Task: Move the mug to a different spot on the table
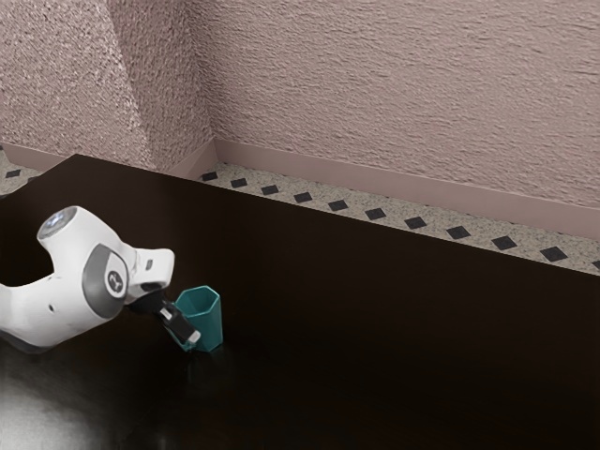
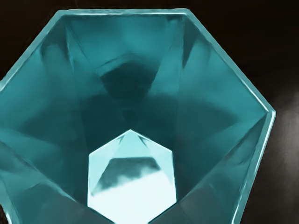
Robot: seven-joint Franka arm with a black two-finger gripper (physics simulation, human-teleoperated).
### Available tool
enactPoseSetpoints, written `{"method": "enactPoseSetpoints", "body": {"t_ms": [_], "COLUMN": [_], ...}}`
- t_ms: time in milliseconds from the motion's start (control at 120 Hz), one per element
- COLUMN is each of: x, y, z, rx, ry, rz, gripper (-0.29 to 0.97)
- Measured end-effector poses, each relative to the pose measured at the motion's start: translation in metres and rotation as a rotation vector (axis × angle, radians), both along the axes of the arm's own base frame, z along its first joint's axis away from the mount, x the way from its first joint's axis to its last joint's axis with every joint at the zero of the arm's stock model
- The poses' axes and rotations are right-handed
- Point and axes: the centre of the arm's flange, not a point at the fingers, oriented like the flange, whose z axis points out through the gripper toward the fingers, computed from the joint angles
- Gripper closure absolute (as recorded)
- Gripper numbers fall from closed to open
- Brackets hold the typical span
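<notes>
A teal hexagonal mug stands upright on the dark table, toward the exterior view's lower left. My gripper comes in from the left and sits low at the mug's left wall, right against its rim. In the wrist view I look straight down into the mug, with its pale hexagonal bottom just under the hand. Part of the mug's wall is hidden behind the gripper.
The dark glossy table stretches wide toward the exterior view's right and front. Its back edge runs along a tiled floor strip below the pink walls. The white arm occupies the lower left.
</notes>
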Motion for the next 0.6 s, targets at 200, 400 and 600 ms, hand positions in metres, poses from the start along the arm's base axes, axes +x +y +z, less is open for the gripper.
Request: {"method": "enactPoseSetpoints", "body": {"t_ms": [200, 400, 600], "x": [0.021, 0.08, 0.141], "y": [0.002, 0.005, -0.001], "z": [0.046, 0.136, 0.227], "rx": [-0.035, 0.009, 0.151], "ry": [-0.111, -0.259, -0.27], "rz": [-0.008, -0.114, -0.266], "gripper": [0.02, 0.01, 0.0]}}
